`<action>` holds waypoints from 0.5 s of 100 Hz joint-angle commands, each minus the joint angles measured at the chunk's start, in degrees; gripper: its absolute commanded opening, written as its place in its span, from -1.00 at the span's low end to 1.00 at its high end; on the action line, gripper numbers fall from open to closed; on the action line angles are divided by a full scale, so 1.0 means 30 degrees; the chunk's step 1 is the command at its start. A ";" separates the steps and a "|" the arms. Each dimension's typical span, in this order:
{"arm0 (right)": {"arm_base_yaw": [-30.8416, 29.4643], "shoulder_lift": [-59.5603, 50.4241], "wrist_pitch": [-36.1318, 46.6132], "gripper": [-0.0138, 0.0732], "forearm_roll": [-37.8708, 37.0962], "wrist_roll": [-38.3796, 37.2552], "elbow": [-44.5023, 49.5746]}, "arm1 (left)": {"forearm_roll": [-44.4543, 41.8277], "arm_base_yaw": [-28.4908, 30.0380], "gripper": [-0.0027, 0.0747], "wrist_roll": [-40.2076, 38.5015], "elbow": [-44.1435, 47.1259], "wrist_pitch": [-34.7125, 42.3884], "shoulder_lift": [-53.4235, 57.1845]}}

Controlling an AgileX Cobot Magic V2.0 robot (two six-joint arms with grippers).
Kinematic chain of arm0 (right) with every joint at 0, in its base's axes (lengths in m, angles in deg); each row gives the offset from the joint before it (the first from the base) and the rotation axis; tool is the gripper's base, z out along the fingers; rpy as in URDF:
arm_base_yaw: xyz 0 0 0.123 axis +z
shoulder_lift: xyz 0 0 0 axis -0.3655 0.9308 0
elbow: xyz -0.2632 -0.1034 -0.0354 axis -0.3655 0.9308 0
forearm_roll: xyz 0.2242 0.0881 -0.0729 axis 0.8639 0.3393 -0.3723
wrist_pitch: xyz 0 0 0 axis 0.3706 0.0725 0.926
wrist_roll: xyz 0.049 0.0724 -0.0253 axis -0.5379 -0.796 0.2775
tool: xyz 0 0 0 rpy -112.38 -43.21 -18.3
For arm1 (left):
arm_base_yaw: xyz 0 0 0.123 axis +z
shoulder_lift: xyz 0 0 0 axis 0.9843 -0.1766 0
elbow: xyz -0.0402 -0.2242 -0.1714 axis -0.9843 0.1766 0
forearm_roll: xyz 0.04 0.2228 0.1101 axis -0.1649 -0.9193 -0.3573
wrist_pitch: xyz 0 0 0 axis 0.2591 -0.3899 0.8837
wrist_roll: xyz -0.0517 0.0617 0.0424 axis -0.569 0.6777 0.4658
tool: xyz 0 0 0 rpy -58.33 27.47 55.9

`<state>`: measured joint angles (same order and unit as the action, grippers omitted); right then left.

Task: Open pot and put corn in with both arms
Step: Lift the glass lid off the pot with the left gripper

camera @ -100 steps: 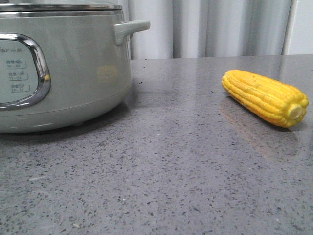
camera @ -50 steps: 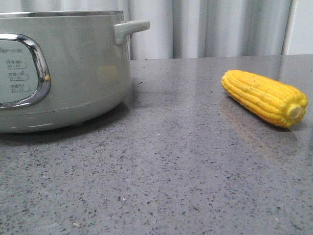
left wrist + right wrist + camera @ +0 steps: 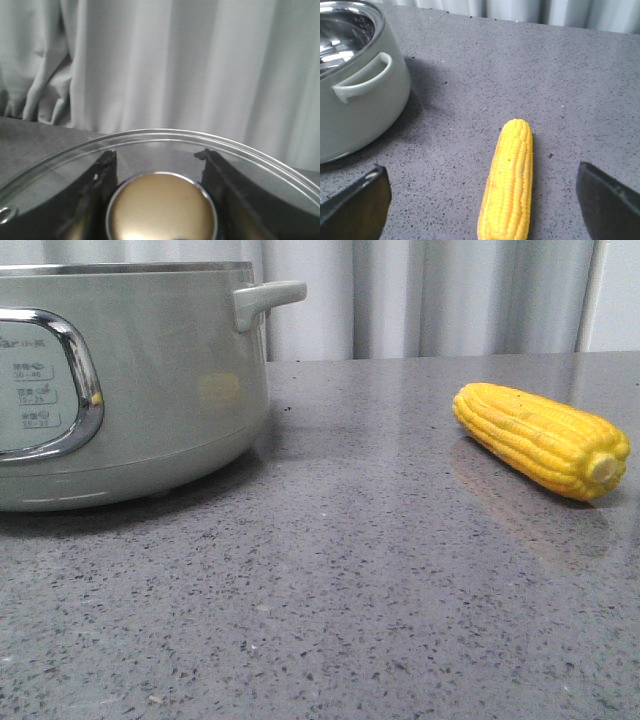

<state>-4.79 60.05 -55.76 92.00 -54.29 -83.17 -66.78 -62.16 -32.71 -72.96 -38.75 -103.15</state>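
— Between the left gripper's two dark fingers, what do you see?

— A round brass-coloured knob with a chrome ring, fixed to a clear glass lid with a thin steel edge. The fingers sit close against both sides of the knob, clamped on it, and the lid hangs in front of pale grey curtains.

— And the right gripper?

— Its black fingers are spread far apart, one on each side of the bright yellow corn cob with rows of kernels, neither touching it. The cob lies flat on the speckled grey stone bench.

— Where on the bench?

— Toward the right edge, pale stub end pointing to the front right corner, well apart from the pot.

— The pot itself?

— A large round pale sage-green electric pot stands at the left edge, partly cut off there. It is uncovered: the right wrist view shows the shiny steel inside. Its side handle points toward the corn, and the chrome-framed control panel faces the front edge.
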 commanded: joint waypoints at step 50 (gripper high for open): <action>-0.0120 -0.0002 0.1325 0.78 -0.0018 0.0239 -0.0746 | 0.1208 0.0884 -0.66 -0.0021 0.3115 0.5098 -0.2887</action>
<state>-4.79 60.05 -55.76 92.00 -54.29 -83.17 -63.48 -59.19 -32.71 -61.70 -32.63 -112.09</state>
